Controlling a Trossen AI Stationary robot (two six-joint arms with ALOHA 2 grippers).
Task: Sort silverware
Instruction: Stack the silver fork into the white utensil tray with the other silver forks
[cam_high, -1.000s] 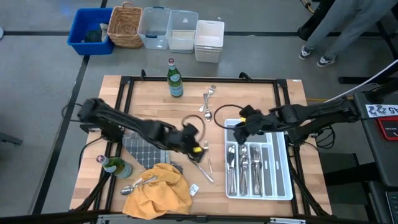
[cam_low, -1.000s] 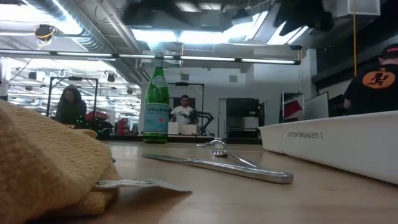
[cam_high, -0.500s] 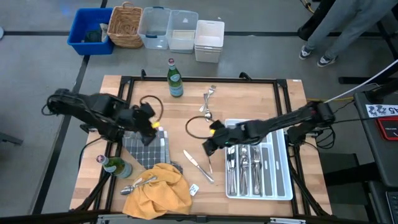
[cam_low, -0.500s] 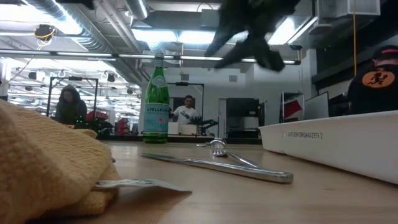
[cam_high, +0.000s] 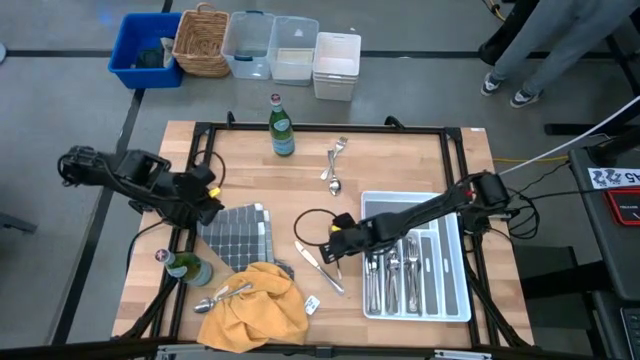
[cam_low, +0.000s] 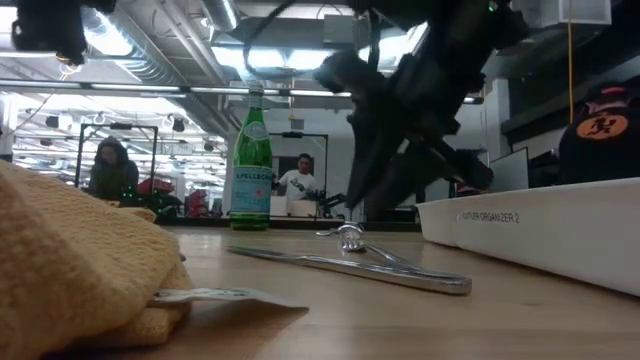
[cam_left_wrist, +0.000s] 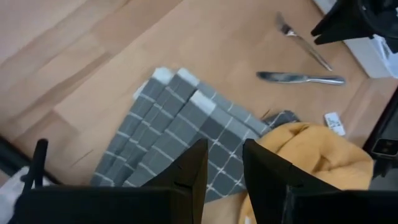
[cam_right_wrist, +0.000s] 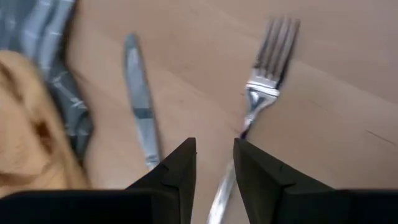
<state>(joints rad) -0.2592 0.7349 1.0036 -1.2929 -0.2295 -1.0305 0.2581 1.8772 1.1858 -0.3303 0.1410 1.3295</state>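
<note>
1. From overhead I see my right gripper (cam_high: 332, 248) low over the pale wooden surface (cam_high: 400, 150), just left of the white divided plastic tray (cam_high: 452, 268), which holds sorted silverware (cam_high: 400, 265). A shiny silver knife (cam_high: 306, 254) and a slim silver fork (cam_high: 331, 274) lie loose just beside that gripper. Two more silver pieces (cam_high: 333, 165) lie farther back, near a green glass bottle (cam_high: 281, 126).
2. Same view: my left gripper (cam_high: 207, 197) hangs at the surface's left edge, by a grey checked cloth (cam_high: 238, 236). A yellow cloth (cam_high: 255, 305) lies at the front with a spoon (cam_high: 222, 297) on it; a second green bottle (cam_high: 186, 267) lies beside it.
3. Level view: the tray wall reads "CUTLERY ORGANIZER 2"; the bottle's (cam_low: 252, 160) blue label I cannot read for certain. The knife (cam_low: 350, 267) lies flat in front.
4. Left wrist: its fingers (cam_left_wrist: 193, 165) stand slightly apart, grasping nothing, above the grey cloth (cam_left_wrist: 168, 134).
5. Right wrist: its fingers (cam_right_wrist: 180, 165) are released with a narrow gap, straddling the fork's handle (cam_right_wrist: 264, 87); the knife (cam_right_wrist: 140, 112) lies beside it.
</note>
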